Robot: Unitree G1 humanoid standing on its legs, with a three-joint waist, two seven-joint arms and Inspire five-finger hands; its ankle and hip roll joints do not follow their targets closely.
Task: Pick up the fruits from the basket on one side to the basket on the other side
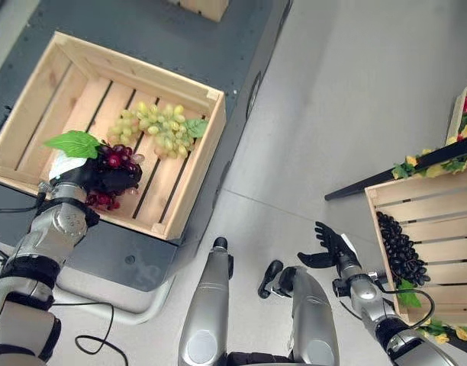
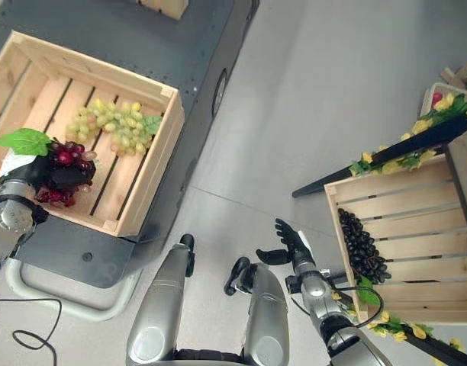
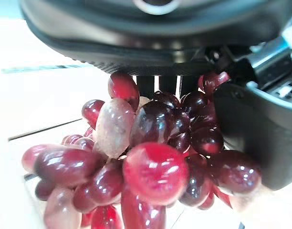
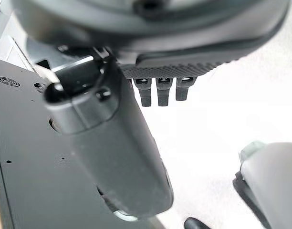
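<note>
The red grapes [image 3: 146, 176] were seen very close in the left wrist view, and they were held tight by the curled fingers of the left robot hand [image 1: 88, 179]. A green leaf [image 1: 75, 142] was stuck on top of the bunch. The bunch was held just over the near edge of the left wooden crate [image 1: 195, 164], above its slatted bottom. A bunch of green grapes [image 1: 156, 126] was lying inside that same crate, a little farther in, close to the red ones. The crate was set on a dark grey counter [image 1: 180, 46].

The right robot hand [image 1: 334, 248] was held out over the grey floor [image 1: 333, 99] with its fingers spread and nothing in it. It was seen near the right wooden crate [image 1: 436, 206] but was not touching it. A bunch of black grapes [image 1: 400, 250] was lying in that crate, against its left wall. Yellow flowers with green leaves [image 1: 417, 164] were seen along a dark bar beside the top of the right crate.
</note>
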